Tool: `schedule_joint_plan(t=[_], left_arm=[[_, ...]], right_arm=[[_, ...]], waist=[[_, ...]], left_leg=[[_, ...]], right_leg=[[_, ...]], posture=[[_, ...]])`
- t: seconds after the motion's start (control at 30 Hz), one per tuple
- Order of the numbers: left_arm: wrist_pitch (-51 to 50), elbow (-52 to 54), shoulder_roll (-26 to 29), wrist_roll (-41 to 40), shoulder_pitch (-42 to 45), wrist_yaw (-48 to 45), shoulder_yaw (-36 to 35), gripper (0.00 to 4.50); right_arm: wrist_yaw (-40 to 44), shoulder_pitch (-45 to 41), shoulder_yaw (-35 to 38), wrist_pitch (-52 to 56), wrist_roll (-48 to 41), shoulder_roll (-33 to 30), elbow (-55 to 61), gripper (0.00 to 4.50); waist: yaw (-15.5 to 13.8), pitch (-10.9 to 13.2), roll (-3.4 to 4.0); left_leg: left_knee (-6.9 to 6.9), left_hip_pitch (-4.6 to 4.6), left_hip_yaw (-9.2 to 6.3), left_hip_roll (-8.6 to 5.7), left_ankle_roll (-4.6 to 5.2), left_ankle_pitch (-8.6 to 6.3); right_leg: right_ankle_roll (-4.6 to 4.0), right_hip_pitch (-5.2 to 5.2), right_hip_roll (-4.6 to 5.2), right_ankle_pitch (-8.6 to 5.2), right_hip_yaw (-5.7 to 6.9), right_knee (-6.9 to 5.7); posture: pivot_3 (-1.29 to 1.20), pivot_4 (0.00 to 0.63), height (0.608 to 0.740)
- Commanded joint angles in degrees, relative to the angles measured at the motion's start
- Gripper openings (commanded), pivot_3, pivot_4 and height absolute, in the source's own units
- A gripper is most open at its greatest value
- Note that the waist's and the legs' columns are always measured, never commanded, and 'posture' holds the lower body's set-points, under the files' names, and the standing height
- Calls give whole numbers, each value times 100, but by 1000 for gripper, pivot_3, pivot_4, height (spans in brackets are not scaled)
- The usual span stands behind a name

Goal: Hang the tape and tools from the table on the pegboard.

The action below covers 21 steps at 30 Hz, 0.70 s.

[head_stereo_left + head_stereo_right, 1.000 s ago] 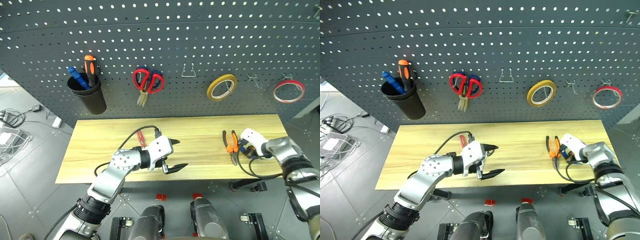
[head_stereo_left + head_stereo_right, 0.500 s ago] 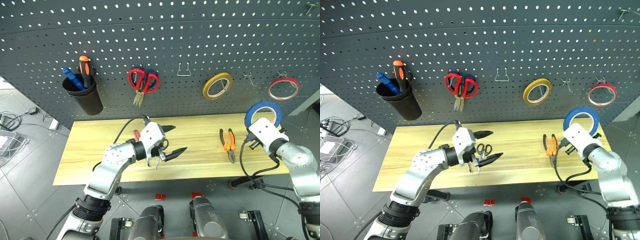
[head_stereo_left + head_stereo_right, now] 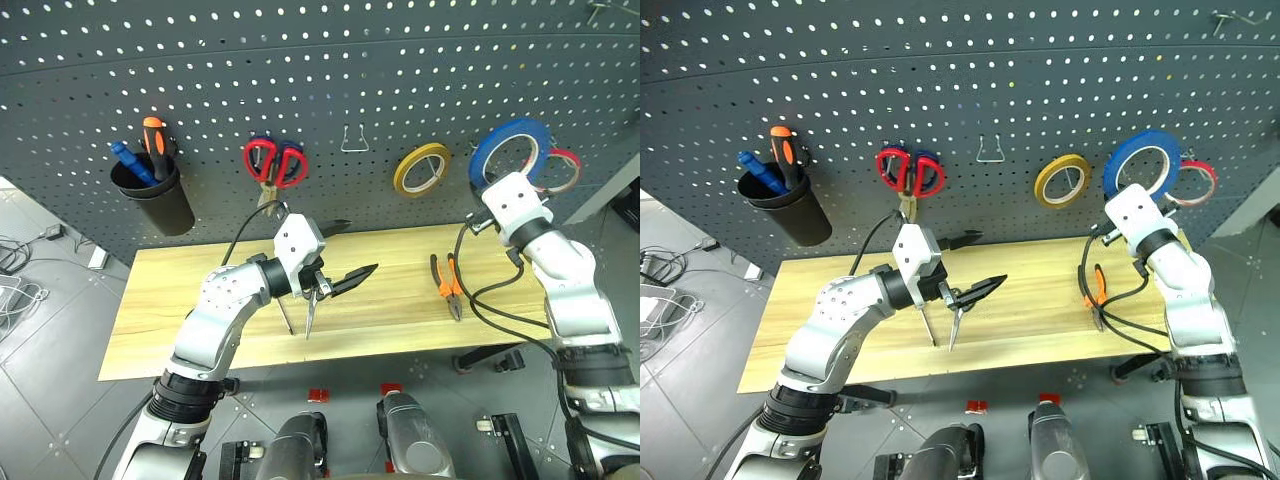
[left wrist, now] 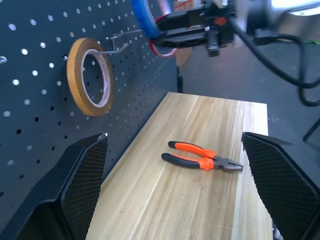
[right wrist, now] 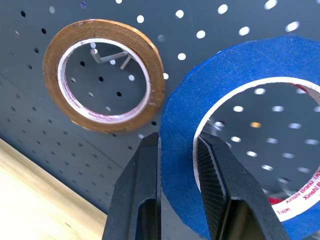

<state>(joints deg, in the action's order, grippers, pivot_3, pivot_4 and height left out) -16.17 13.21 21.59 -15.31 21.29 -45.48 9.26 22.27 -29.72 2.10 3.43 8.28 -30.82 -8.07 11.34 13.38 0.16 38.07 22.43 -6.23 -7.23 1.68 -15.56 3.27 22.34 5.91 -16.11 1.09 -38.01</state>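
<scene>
Tape (image 3: 510,148), the blue ring, is raised against the pegboard (image 3: 320,70), pinched by its band in the closed right gripper (image 5: 177,150), between the hung yellow roll (image 3: 420,169) and the red roll (image 3: 560,170). The step in hand appears to be hanging this ring. A bare hook (image 4: 117,46) shows just right of the yellow roll in the left wrist view; the next move likely calls for lining the ring's white-lined hole over a free hook, pushing it on, then releasing.

Left gripper (image 3: 350,255) stands wide and empty above the table (image 3: 200,280). Below it lie the small scissors (image 3: 312,305) and the slim screwdriver (image 3: 283,312); the pliers (image 3: 446,282) lie on the table's right part, all not yet hung.

Obstacles: the red roll sits close behind the blue ring and may be knocked. Red-handled scissors (image 3: 272,165), a wire hook (image 3: 354,140) and a black cup (image 3: 152,195) occupy positions further left.
</scene>
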Motion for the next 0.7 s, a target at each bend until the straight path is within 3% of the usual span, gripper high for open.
schedule_joint_plan(t=[0.03,0.1,0.3,0.4,0.5,0.6,0.7], left_arm=[[37,215,17,45,-4,60,51,4500],[24,229,40,65,-45,87,45,4500],[151,156,350,232,-344,9,40,4500],[392,-2,695,459,-538,-147,76,4500],[596,-205,999,590,-675,-288,18,4500],[713,-384,1173,632,-695,-404,-39,4500],[791,-497,1233,658,-645,-465,-56,4500]], right_arm=[[204,-482,-112,-133,-142,66,-549,702],[203,-526,-184,26,-60,45,-757,702],[338,305,-170,1137,-144,39,-25,2673],[364,765,-178,2230,-250,196,535,3771],[-59,819,-33,3607,-315,670,847,4480],[-542,469,-213,4809,-12,944,602,4480],[-623,-22,-90,5336,-260,1219,-81,4480]], waist=[[29,0,0],[30,0,0],[-5,0,1],[-10,0,1],[23,-1,2],[48,-1,2],[64,-1,2]], left_leg=[[0,0,7,-1,2,-1],[-1,-2,11,-1,6,-4],[-8,0,9,0,6,-4],[-8,7,11,0,6,-4],[-7,5,16,0,7,-5],[-8,7,17,5,11,-6],[-7,14,18,5,20,3]], right_leg=[[0,1,-1,0,-11,3],[0,3,-3,1,-20,4],[0,11,-7,1,-31,2],[0,23,-8,1,-39,0],[1,30,-10,2,-50,-5],[-7,43,-16,22,-54,-11],[-12,59,-18,39,-55,-15]], posture=[[-376,234,740],[-371,234,740],[-379,235,740],[-379,235,740],[-388,234,740],[-386,232,740],[-377,229,740]])
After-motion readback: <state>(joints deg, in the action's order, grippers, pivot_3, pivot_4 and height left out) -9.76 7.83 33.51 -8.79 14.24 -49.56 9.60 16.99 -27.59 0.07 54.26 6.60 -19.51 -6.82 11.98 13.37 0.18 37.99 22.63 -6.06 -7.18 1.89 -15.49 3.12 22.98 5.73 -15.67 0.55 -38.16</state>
